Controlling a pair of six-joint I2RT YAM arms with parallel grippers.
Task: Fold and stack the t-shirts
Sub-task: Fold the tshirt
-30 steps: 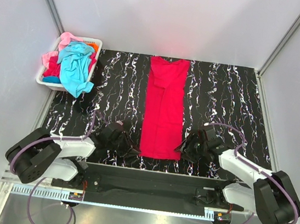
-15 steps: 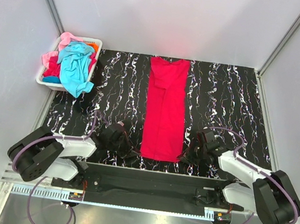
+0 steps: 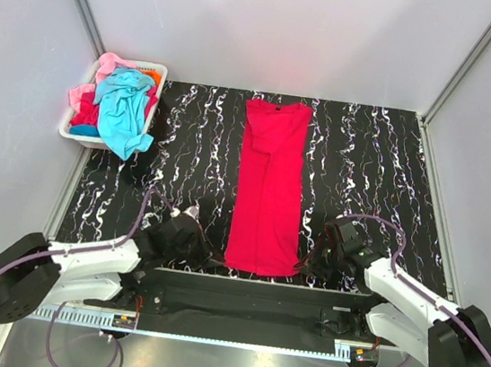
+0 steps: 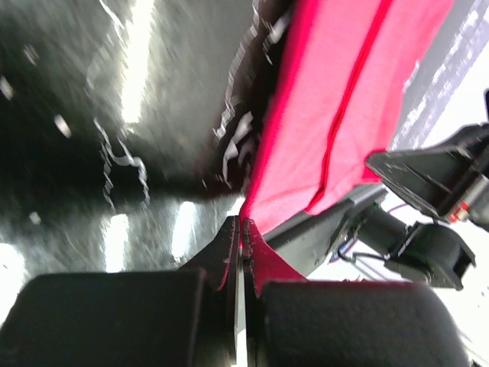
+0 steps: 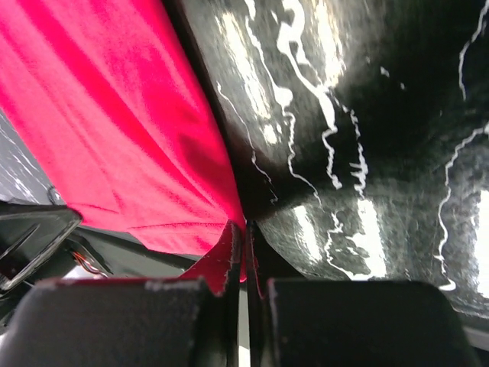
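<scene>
At the bottom of the top view, the left gripper is pinched shut on the lower left corner of the crimson t-shirt. The right gripper is clamped on its lower right corner (red cloth is squeezed between the pads in both wrist views). The hem seems slightly raised, though blur hinders certainty. The shirt is laid as a narrow strip up the centre of the black marbled table. At upper left, a turquoise t-shirt is heaped in the white basket.

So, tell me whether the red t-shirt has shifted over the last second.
Yes. The red t-shirt has slid toward the near edge of the table: its collar has pulled back from the far edge.
</scene>
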